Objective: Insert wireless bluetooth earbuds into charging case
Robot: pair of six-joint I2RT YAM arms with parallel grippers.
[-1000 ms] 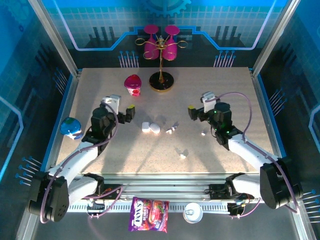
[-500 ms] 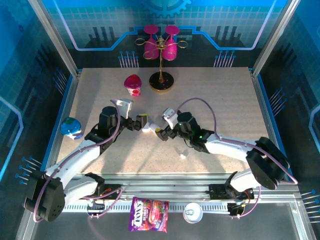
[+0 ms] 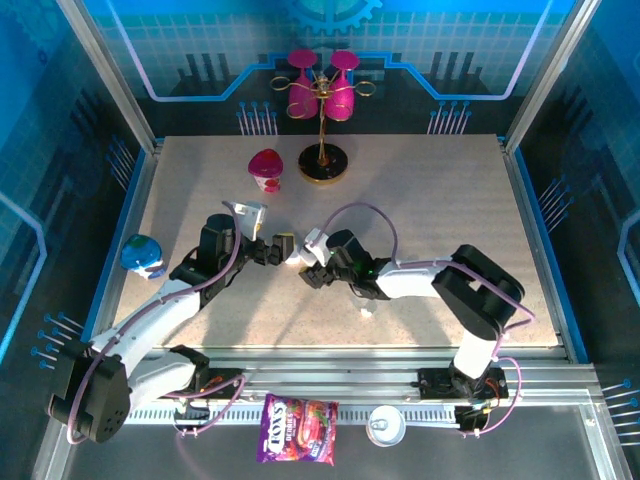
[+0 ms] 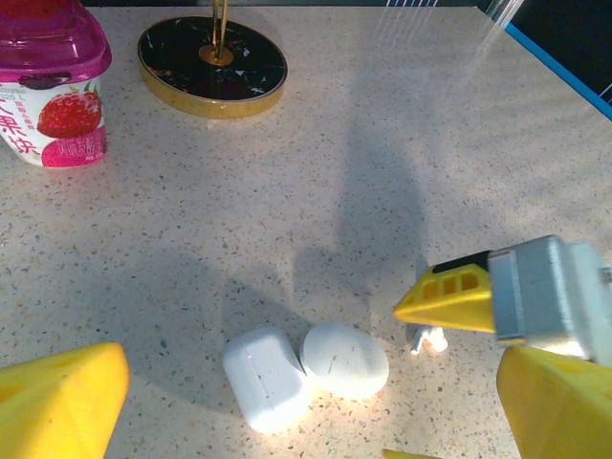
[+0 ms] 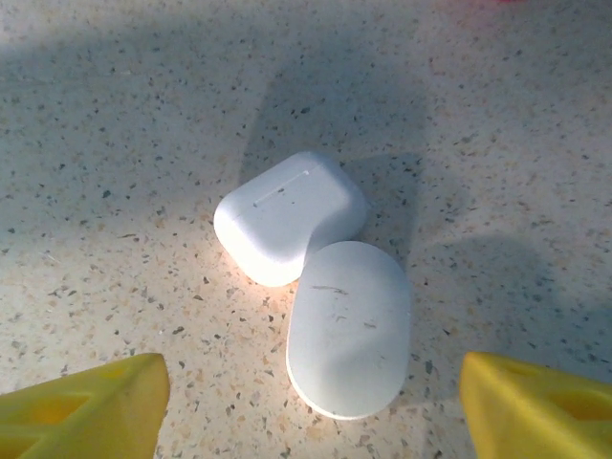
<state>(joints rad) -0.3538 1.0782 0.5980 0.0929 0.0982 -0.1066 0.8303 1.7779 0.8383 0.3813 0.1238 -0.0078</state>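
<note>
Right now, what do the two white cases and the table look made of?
Squarish case: probably hard plastic, smooth satin white, with a thin moulded line on top. Oval case: likely plastic too, matte, lightly scuffed. Table: speckled beige, stone-look; laminate or composite, can't tell.

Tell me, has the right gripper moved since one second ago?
Yes. The right gripper moved left: it was right of the black stand base, now just left of it.
</note>
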